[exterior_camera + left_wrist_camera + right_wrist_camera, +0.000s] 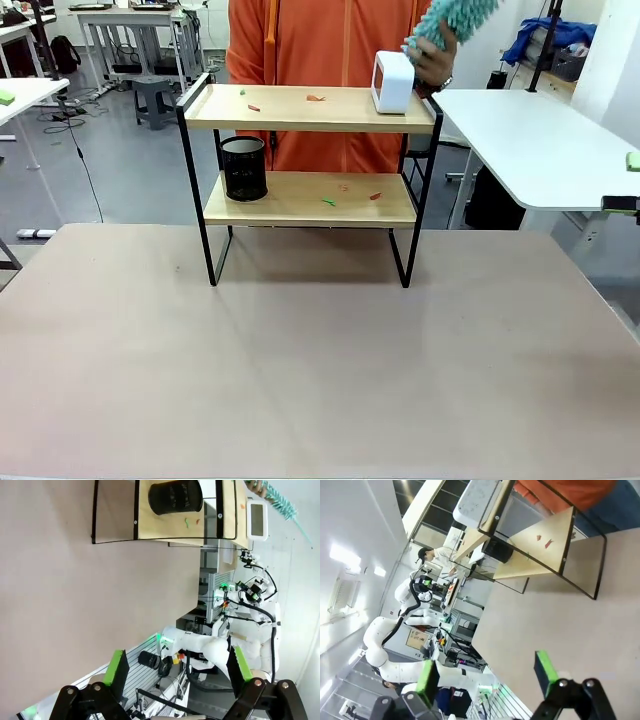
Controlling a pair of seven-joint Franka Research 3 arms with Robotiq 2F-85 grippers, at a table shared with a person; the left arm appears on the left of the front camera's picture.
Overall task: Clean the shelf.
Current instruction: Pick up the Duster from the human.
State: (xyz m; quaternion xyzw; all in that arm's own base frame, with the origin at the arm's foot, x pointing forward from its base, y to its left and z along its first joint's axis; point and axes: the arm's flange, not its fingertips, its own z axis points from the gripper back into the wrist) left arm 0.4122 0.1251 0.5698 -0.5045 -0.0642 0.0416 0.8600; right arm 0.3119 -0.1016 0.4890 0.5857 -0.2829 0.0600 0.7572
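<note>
- Person (pixel 320 40), upper centre of the front view: orange zip-front top with darker orange lines running down it.
- Left gripper (pixel 180 669), bottom edge: black links, green pads, silver pivot screws.
- Right gripper (pixel 486 675), bottom edge: black links, green pads.

The shelf (pixel 290 112) is standing upright on thin black legs at the far middle of the table (pixel 320 360). Its two light wooden boards are lying level, one above the other (raised black rails at the sides), and small red and green scraps (pixel 328 201) are littering both.
</note>
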